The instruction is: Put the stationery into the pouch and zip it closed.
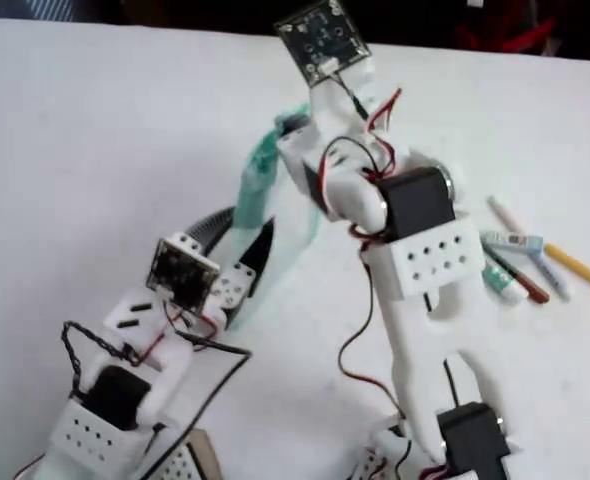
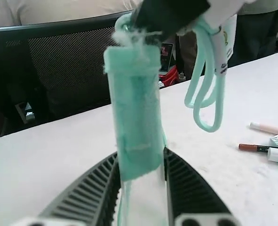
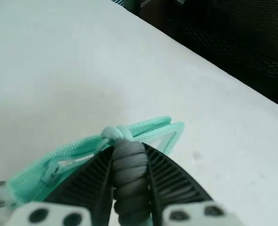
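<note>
The pouch (image 1: pixel 258 188), clear with mint-green trim, hangs lifted between both arms. My left gripper (image 1: pixel 245 268) is shut on its near end; in the left wrist view the black fingers (image 2: pixel 106 181) pinch the pouch (image 2: pixel 134 122) from both sides. My right gripper (image 1: pixel 291 137) holds the far end, shut on the grey zipper pull cord (image 3: pixel 128 174) beside a mint loop (image 3: pixel 151 128). That loop (image 2: pixel 207 101) dangles below the right gripper (image 2: pixel 172 14). Several pens and a glue stick (image 1: pixel 520 262) lie loose on the table to the right, also seen as stationery (image 2: pixel 266 143).
The white table (image 1: pixel 95 140) has open room to the left and at the back. Black and red cables (image 1: pixel 215 370) trail from the arms near the front edge. A small tan box (image 1: pixel 203 455) sits at the front. A black mesh chair (image 2: pixel 59 56) stands behind the table.
</note>
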`<state>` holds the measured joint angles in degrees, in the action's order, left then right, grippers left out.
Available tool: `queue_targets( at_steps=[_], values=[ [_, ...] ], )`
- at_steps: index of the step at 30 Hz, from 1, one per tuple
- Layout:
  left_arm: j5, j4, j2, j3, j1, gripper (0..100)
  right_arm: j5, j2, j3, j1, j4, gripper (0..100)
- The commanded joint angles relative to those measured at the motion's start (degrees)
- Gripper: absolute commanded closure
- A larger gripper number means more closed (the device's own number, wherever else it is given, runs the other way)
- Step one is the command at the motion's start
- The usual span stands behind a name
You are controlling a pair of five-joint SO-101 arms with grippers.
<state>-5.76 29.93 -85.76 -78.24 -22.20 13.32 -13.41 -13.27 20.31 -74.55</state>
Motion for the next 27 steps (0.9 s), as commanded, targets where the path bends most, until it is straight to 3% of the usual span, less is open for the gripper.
queue_targets(
  at_steps=[1,5,18,27],
  values=[
    [-3.2,0.4,0.3,-0.6,0.5,93,0.5,0.1,-1.8,-5.1,2.7,98.0],
    [-11.7,0.4,0.3,-0.6,0.1,97,0.5,-0.1,-1.8,-5.7,4.3,98.0],
    [-12.1,0.4,0.2,-0.2,0.4,97,0.4,-12.2,-4.6,7.2,-9.6,98.0],
    [-12.0,13.2,-9.1,1.9,0.0,98,0.6,-10.0,-4.5,1.5,-9.8,98.0]
  ],
)
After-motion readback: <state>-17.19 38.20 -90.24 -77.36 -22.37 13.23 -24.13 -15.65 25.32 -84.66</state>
